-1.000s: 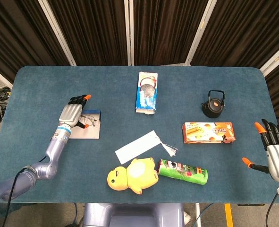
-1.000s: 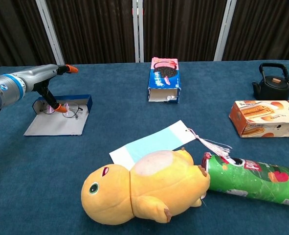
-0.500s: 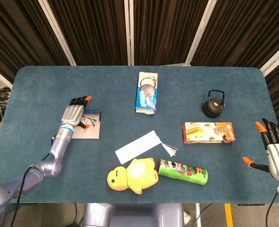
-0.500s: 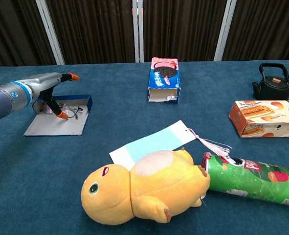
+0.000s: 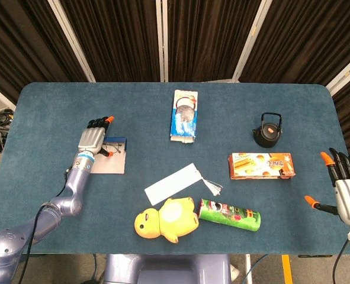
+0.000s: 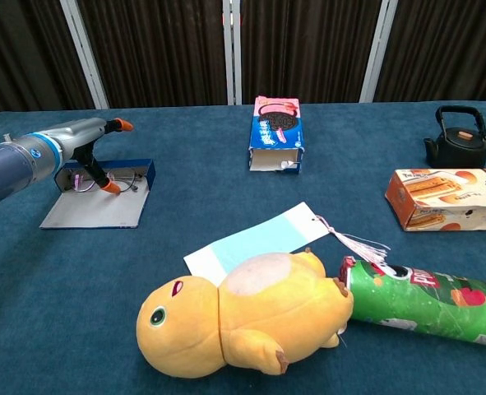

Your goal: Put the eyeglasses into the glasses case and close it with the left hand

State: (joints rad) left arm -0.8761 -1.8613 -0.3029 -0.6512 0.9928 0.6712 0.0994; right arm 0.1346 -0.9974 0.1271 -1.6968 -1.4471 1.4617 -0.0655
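Observation:
The glasses case [image 5: 107, 165] lies open at the table's left, a shallow blue tray with a grey lid [image 6: 94, 211] flat in front of it. The thin-framed eyeglasses [image 6: 128, 182] lie at the tray end of the case, also seen as the eyeglasses [image 5: 113, 149] from the head. My left hand [image 5: 92, 138] hovers over the case's left part, fingers spread, and its orange thumb tip [image 6: 111, 188] touches the frame. In the chest view the left hand [image 6: 89, 140] reaches in from the left. My right hand [image 5: 347, 190] is open at the table's right edge, holding nothing.
A cookie box [image 5: 185, 115] lies at the back centre, a black teapot [image 5: 267, 131] and an orange box [image 5: 262, 165] to the right. Near the front lie a white paper tag [image 5: 171, 184], a yellow plush duck [image 5: 166, 219] and a green chip can [image 5: 229, 214].
My left hand has shifted slightly toward the far side of the case, and the eyeglasses have slid with the thumb from the lid toward the blue tray. The right hand is still.

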